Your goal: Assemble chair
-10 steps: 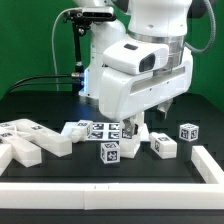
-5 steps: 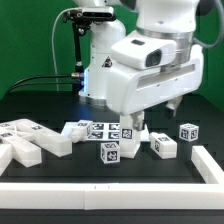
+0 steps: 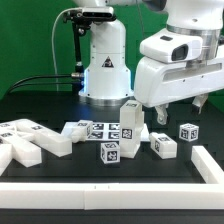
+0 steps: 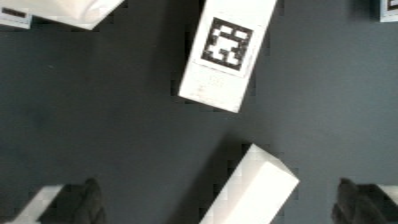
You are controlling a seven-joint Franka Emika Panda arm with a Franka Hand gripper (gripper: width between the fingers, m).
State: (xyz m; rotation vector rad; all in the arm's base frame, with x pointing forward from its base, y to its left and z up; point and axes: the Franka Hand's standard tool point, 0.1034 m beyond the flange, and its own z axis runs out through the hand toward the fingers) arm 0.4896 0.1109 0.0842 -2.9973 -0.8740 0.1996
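Exterior view: the end effector (image 3: 183,106) has lifted off the cluster of chair parts (image 3: 100,129) and swung toward the exterior view's right. A second ago it sat low over the middle of the pile and hid it. It now hangs high, clear of everything, jaws wide and holding nothing. With the arm gone, an upright post (image 3: 130,118) shows standing on end among the tagged pieces. Likely reading: that piece was just let go or passed over, and the arm is heading for another part. No joint looks made yet. All parts lie loose on the bench (image 3: 60,175), so the assembly is early.

The parts run from the long bars (image 3: 22,140) at the exterior view's left, through the tagged pieces mid-bench, to a short block (image 3: 163,145) nearer the end effector. That short block is below it and slightly toward the exterior view's left. A lone tagged cube (image 3: 188,131) sits almost under the end effector. A white rail (image 3: 100,190) edges the front of the bench.

Wrist view: looking straight down at the dark bench. The two fingers (image 4: 63,203) are far apart at the frame edge, confirming the wide stance. A plain block (image 4: 253,188) lies on the bench in line with the gap, touching neither finger. A tagged bar (image 4: 228,55) lies beyond it, apart from it. Cannot tell for sure which exterior-view pieces these are.
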